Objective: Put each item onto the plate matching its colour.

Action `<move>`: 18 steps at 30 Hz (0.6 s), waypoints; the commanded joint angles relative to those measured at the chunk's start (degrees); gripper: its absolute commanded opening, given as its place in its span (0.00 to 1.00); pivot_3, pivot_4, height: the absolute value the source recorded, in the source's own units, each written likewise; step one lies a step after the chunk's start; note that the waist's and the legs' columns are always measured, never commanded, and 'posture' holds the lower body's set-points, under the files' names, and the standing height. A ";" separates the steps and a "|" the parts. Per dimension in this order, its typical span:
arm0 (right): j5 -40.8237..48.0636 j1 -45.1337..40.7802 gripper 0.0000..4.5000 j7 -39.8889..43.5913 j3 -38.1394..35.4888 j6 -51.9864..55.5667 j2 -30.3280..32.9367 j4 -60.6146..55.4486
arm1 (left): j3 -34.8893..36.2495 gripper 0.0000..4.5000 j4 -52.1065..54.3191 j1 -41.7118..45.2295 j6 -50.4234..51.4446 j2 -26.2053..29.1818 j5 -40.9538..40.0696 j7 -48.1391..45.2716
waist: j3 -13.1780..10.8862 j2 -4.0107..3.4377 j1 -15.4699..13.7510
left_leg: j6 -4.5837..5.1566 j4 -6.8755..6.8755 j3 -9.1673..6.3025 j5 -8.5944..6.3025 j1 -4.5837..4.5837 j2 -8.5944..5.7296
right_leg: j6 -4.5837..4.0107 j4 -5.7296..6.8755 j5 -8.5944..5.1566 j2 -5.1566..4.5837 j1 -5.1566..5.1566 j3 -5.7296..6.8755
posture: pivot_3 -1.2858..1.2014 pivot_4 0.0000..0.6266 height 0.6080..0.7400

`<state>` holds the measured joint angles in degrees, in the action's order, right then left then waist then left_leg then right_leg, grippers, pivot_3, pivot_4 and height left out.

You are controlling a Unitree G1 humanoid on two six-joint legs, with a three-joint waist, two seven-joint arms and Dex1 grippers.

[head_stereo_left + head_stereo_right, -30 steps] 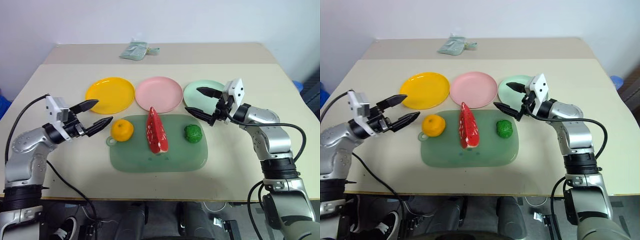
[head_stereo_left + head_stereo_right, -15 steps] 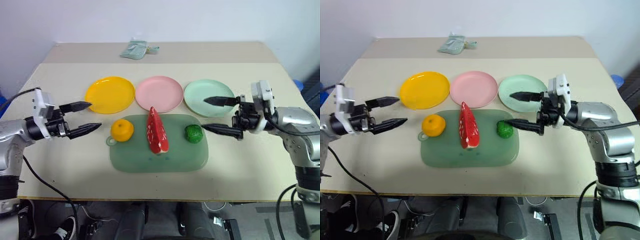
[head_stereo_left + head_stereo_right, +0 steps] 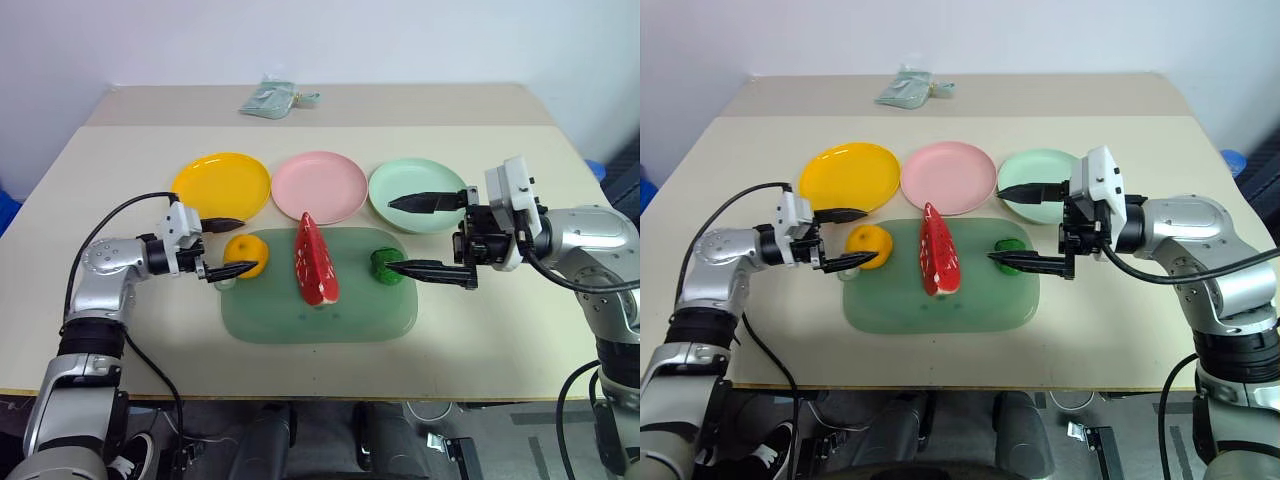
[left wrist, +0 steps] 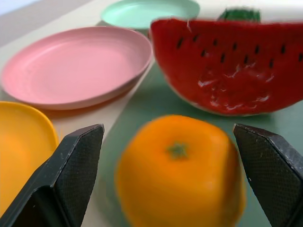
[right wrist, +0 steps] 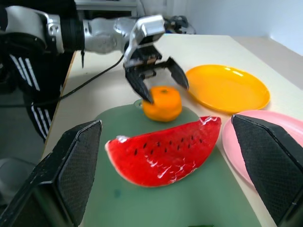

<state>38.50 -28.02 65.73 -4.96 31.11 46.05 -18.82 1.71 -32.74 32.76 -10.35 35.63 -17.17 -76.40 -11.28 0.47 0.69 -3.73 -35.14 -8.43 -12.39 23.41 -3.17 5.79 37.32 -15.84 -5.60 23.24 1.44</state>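
Observation:
The orange fruit (image 3: 247,255) sits at the left end of the pale green tray (image 3: 320,322). My left gripper (image 3: 232,247) is open, with one finger on each side of the fruit (image 4: 180,170) and gaps showing. The red watermelon wedge (image 3: 313,260) lies mid-tray. The green vegetable (image 3: 385,265) sits at the right end of the tray. My right gripper (image 3: 388,235) is open and points left. Its upper finger hangs over the mint plate (image 3: 410,182), and its lower fingertip is at the vegetable. The yellow plate (image 3: 221,185) and pink plate (image 3: 319,186) lie behind the tray.
A small pale green packet (image 3: 268,100) lies on the far table section. A black cable (image 3: 110,215) loops from my left arm over the table. The right wrist view shows my left gripper (image 5: 156,78) over the orange fruit (image 5: 162,103).
My left gripper has moved right and down, and its fingers now stand on either side of the orange fruit. My right gripper has turned to point left, with its lower fingertip now at the green vegetable.

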 commanded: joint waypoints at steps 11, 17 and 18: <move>-0.38 -3.16 1.00 -2.87 0.20 -0.17 -0.92 -0.18 | -0.55 0.76 -2.93 1.20 -4.70 -2.23 2.77 2.55 | 0.01 0.00 0.16 | 0.01 -0.07 0.01 0.00 -0.02 0.00 | 0.02 0.06 0.04 0.01 -0.01 -0.01 | 0.52 0.24 1.00; -1.16 -3.92 1.00 -2.80 0.64 -0.78 -1.38 1.37 | 0.07 0.76 -1.80 0.85 -4.49 -1.70 1.67 2.06 | 0.01 0.00 0.19 | 0.01 -0.07 0.02 0.01 -0.02 0.00 | 0.02 0.07 0.04 0.01 -0.02 -0.01 | 0.52 0.24 1.00; -1.38 -4.10 1.00 -2.77 0.81 -0.92 -1.61 1.65 | 0.77 0.76 -1.32 1.17 -3.95 -1.99 0.83 2.58 | 0.01 0.00 0.21 | 0.01 -0.07 0.02 0.01 -0.02 0.00 | 0.02 0.07 0.05 0.01 -0.01 -0.01 | 0.52 0.24 1.00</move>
<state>37.16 -30.87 62.93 -3.63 31.49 44.85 -16.85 0.36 -36.22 33.68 -14.69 33.10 -14.41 -74.22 -11.28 0.47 0.90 -3.73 -35.22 -8.41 -12.38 23.39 -3.17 5.81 37.40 -15.79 -5.59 23.22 1.43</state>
